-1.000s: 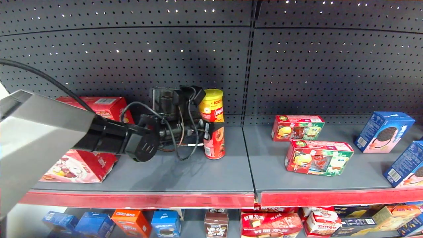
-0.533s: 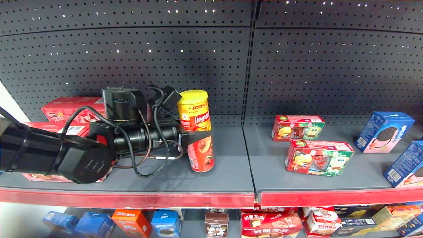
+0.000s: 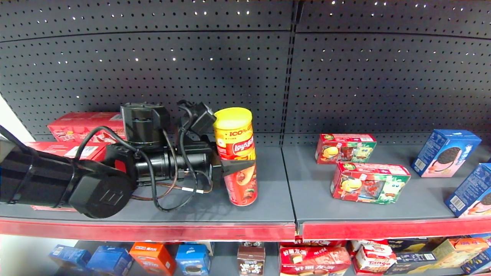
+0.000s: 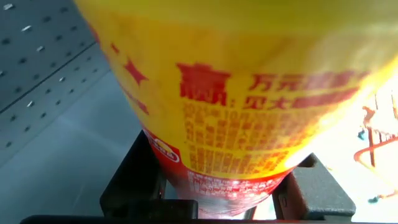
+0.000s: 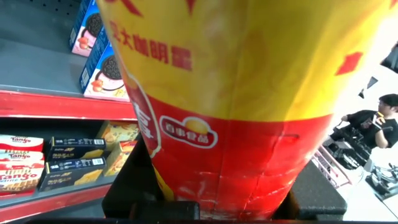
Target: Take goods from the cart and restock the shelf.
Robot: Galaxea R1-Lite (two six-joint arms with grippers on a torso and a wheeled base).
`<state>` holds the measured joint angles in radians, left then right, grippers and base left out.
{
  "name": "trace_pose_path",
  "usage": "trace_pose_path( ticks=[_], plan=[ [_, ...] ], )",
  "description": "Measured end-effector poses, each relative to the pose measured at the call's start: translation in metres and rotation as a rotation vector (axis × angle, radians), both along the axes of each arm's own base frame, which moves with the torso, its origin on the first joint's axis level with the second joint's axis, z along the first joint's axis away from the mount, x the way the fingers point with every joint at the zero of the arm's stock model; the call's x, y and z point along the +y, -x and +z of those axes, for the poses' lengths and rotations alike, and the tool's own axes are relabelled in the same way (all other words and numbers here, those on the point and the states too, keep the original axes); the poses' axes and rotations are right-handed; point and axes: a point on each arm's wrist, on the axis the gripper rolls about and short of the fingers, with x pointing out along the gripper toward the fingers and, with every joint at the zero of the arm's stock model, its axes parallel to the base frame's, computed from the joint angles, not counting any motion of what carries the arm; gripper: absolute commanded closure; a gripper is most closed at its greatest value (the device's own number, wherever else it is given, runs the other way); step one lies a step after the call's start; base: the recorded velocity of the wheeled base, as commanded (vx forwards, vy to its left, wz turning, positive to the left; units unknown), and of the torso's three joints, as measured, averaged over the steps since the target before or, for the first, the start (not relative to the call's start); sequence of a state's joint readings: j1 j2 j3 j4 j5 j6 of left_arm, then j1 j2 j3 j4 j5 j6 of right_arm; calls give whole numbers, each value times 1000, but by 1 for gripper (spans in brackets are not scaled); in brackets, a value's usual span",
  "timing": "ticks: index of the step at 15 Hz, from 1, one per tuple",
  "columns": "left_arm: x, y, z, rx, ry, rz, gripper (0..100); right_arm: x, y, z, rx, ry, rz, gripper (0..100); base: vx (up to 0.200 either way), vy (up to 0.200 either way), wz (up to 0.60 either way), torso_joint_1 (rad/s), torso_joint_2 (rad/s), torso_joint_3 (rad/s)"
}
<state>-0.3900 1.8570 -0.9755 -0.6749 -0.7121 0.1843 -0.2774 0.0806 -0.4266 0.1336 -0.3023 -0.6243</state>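
Centrally, the left gripper holds a chip can clamped between its two black fingers at about mid-height. The can sits over the left board of the shelf, close to the seam with the right board and nearer the red front strip than the perforated back panel. It leans slightly, its yellow lid toward the shelf's left end. Whether its base touches the board or hangs just above it cannot be told. Its label is yellow above and red below, with a round red-and-white brand badge and red lettering. In the left wrist view the yellow part also carries rows of small red print. The right gripper grips a second chip can of the same design, with red characters on yellow and a small oval badge on the red band; its black fingers press both sides of the can's lower end. Red boxes lie at the back left end of the shelf. Two red-and-green cartoon boxes lie on the right board, well apart from the can. Blue cookie boxes stand at the right end. Assorted printed cartons fill the lower shelf.
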Motion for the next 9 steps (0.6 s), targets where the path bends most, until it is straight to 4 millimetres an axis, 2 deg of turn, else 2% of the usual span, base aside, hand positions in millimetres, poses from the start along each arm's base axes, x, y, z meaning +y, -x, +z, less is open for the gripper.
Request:
trace_pose_path(
  ticks=[5, 9],
  plan=[
    [-3, -7, -17, -42, -24, -137, 100, 0, -2, -5, 16, -5, -6, 100, 0, 0, 0, 0, 0, 0],
    [-8, -13, -31, -39, -40, -176, 100, 0, -3, -15, 29, -9, -16, 100, 0, 0, 0, 0, 0, 0]
  ],
)
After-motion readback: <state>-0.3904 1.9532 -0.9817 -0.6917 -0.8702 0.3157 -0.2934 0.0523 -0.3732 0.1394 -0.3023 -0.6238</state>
